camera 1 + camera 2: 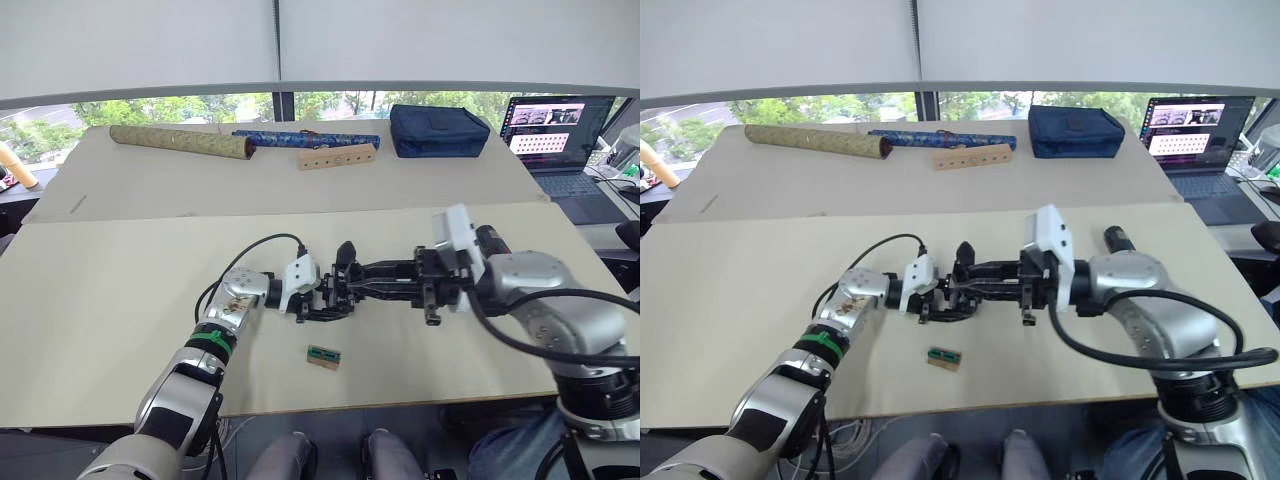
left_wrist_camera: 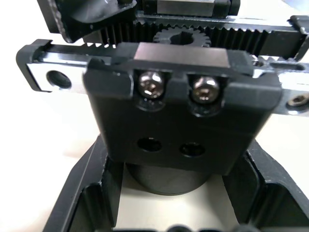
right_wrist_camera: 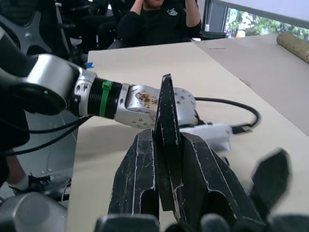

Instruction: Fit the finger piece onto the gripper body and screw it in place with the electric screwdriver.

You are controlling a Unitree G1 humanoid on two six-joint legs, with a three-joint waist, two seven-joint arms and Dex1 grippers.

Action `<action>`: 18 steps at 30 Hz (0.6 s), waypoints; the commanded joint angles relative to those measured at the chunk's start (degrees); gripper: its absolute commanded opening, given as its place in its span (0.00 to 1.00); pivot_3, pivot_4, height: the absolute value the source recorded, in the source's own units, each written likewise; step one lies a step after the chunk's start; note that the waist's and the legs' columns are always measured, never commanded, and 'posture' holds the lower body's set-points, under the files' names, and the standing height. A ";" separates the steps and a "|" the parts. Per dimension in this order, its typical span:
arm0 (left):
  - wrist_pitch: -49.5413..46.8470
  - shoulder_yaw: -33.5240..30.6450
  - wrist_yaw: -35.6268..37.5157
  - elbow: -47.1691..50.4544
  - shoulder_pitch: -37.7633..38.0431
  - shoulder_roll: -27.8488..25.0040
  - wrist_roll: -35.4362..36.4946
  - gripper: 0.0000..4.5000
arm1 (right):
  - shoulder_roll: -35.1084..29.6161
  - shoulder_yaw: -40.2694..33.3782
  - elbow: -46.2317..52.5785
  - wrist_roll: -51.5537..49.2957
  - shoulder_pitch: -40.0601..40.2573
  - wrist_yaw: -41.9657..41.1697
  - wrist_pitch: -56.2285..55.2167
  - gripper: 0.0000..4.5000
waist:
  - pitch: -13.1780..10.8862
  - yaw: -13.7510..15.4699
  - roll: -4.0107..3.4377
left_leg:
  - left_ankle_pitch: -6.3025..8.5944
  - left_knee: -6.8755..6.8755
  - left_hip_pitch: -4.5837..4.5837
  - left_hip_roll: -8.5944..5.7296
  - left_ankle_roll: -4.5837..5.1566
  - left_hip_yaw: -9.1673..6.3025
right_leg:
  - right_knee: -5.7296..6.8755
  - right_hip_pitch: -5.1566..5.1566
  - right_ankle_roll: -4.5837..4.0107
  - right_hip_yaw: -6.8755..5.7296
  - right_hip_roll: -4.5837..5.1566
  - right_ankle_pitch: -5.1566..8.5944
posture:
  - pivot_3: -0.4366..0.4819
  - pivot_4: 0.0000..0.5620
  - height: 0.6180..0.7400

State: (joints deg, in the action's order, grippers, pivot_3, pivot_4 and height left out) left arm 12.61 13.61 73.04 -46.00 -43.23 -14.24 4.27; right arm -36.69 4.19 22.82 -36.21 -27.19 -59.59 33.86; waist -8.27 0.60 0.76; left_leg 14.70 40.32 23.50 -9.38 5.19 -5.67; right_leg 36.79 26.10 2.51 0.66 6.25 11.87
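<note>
Two grippers meet mid-table: left gripper (image 1: 325,300) clamps the chunky black ribbed gripper body (image 2: 181,121); right gripper (image 3: 166,159) pinches the thin black plastic finger piece (image 3: 166,125). Both look rigid, light; hold flat flanks.

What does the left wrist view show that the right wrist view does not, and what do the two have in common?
Left wrist view: the gripper body up close, held by the left gripper, with two screws, two empty holes below them and toothed racks. Right wrist view: the right gripper shut on the finger piece, the left arm's green band and a seated person. Both: the beige table.
</note>
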 commanded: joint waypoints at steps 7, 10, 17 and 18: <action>2.13 -0.01 -0.64 -0.08 -1.98 0.27 -1.41 0.51 | 4.89 2.90 -7.50 5.75 0.40 -0.84 -8.68 0.07 | 0.00 -0.10 0.00 | -0.01 0.00 -0.01 0.03 -0.01 0.00 | 0.08 0.05 0.00 -0.01 -0.07 0.00 | 0.48 0.27 1.00; 2.21 -0.18 -1.62 -0.77 -2.35 0.23 -1.84 0.51 | 5.23 3.52 -8.67 6.58 0.20 -1.65 -9.37 0.07 | 0.00 -0.06 0.00 | -0.01 0.00 -0.02 0.03 -0.01 -0.01 | 0.08 0.04 0.00 -0.01 -0.08 0.00 | 0.48 0.27 1.00; 1.94 -0.73 -2.66 -0.89 -2.25 0.15 -1.94 0.51 | 5.32 4.02 -11.55 7.69 -0.76 -3.99 -10.30 0.07 | 0.00 -0.06 0.00 | -0.01 0.03 -0.05 0.03 -0.03 0.00 | 0.10 0.02 0.00 -0.01 -0.08 0.00 | 0.48 0.27 1.00; 1.97 -0.71 -2.72 -0.77 -2.13 0.14 -1.92 0.51 | 5.36 4.06 -11.72 7.83 -0.84 -4.26 -10.33 0.07 | 0.00 -0.06 0.00 | -0.01 0.03 -0.04 0.03 -0.03 0.00 | 0.11 0.02 0.00 -0.01 -0.09 0.00 | 0.48 0.27 1.00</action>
State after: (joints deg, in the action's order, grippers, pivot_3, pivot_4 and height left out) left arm 13.90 13.90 71.41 -47.13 -44.51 -13.81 2.34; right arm -31.51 8.55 10.22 -28.14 -26.60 -63.00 25.35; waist -8.27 0.54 0.76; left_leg 14.69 40.35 23.45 -9.35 5.16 -5.67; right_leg 36.89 26.12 2.51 0.65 6.17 11.87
